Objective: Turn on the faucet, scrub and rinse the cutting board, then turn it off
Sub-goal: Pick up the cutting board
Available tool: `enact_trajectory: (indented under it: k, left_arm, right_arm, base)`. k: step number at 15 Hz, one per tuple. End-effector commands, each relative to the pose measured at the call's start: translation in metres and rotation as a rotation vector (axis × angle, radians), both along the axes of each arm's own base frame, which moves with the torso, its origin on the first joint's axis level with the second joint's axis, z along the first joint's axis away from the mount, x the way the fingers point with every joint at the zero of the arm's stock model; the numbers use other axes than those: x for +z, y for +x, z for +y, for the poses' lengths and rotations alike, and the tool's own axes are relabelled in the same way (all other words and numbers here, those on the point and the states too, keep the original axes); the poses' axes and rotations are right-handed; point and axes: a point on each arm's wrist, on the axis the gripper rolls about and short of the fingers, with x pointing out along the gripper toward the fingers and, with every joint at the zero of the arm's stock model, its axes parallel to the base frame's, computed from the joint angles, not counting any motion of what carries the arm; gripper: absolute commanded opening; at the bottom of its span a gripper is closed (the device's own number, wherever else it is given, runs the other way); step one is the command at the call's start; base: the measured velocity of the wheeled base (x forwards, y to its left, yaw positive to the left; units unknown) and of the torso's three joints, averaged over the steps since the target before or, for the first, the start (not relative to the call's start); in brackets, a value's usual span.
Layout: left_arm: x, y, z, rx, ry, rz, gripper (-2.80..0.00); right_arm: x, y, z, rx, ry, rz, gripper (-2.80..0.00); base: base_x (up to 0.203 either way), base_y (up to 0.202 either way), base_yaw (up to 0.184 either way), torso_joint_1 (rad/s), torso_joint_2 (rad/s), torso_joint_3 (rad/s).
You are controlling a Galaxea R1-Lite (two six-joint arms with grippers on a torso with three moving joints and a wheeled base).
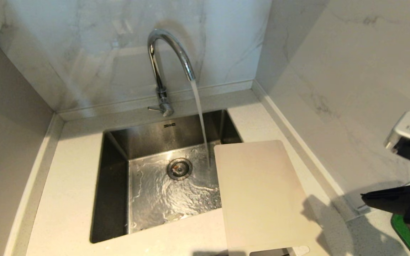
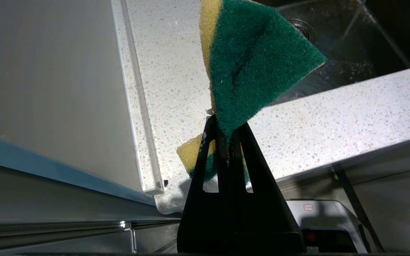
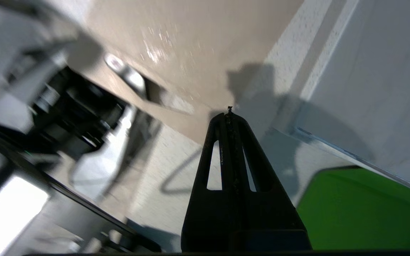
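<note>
The chrome faucet (image 1: 162,64) stands behind the sink, and a stream of water (image 1: 200,121) runs from its spout into the basin. The pale cutting board (image 1: 262,195) lies flat on the counter to the right, its left edge reaching over the sink's right rim. Its beige face (image 3: 190,53) also shows in the upper part of the right wrist view. My right gripper (image 1: 367,197) hovers at the far right, apart from the board, pointing toward it, shut and empty (image 3: 229,115). My left gripper (image 2: 226,131) is outside the head view, shut on a green and yellow sponge (image 2: 255,60), above the counter's near left part.
The steel sink (image 1: 112,185) has a round drain (image 1: 179,168) and water spreading over its floor. Marble walls close in the back and right side. A green flat object (image 1: 406,233) sits at the counter's right front corner, under my right arm.
</note>
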Motion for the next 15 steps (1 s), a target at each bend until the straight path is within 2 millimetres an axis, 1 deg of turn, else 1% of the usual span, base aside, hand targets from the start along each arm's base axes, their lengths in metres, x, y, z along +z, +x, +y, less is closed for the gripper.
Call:
enact_trajectory:
  k: [1,4,6,8,10,11,13,15]
  left_arm:
    - [0.000,0.000,0.000,0.001,-0.001,0.002,-2.80]
    - [0.000,0.000,0.000,0.001,0.000,0.001,-2.80]
    - [0.000,0.000,0.000,0.001,-0.001,0.001,-2.80]
    - [0.000,0.000,0.000,0.001,-0.001,0.001,-2.80]
    - [0.000,0.000,0.000,0.001,0.001,0.001,-2.80]
    - [0.000,0.000,0.000,0.001,-0.001,0.002,-2.80]
    - [0.000,0.000,0.000,0.001,0.000,0.001,-2.80]
    - [0.000,0.000,0.000,0.001,-0.001,0.001,-2.80]
  right_arm:
    - [-0.016,0.006,0.006,0.040,-0.107,0.053,-2.80]
    - [-0.027,0.015,0.022,0.099,-0.190,0.099,-2.80]
    - [-0.043,0.019,0.036,0.145,-0.264,0.153,-2.80]
    - [-0.059,0.019,0.045,0.190,-0.315,0.210,-2.80]
    - [-0.068,0.014,0.049,0.225,-0.346,0.236,-2.80]
    - [-0.073,0.013,0.051,0.238,-0.355,0.250,0.00]
    - [-0.083,0.012,0.057,0.258,-0.357,0.263,0.00]
    - [-0.102,0.009,0.058,0.275,-0.397,0.292,0.00]
  base:
    - [0.000,0.000,0.000,0.000,0.00,0.000]
    - [0.000,0.000,0.000,0.000,0.00,0.000]
    - [0.000,0.000,0.000,0.000,0.00,0.000]
    - [0.000,0.000,0.000,0.000,0.00,0.000]
    - [0.000,0.000,0.000,0.000,0.00,0.000]
    - [0.000,0.000,0.000,0.000,0.00,0.000]
    - [0.000,0.000,0.000,0.000,0.00,0.000]
    - [0.000,0.000,0.000,0.000,0.00,0.000]
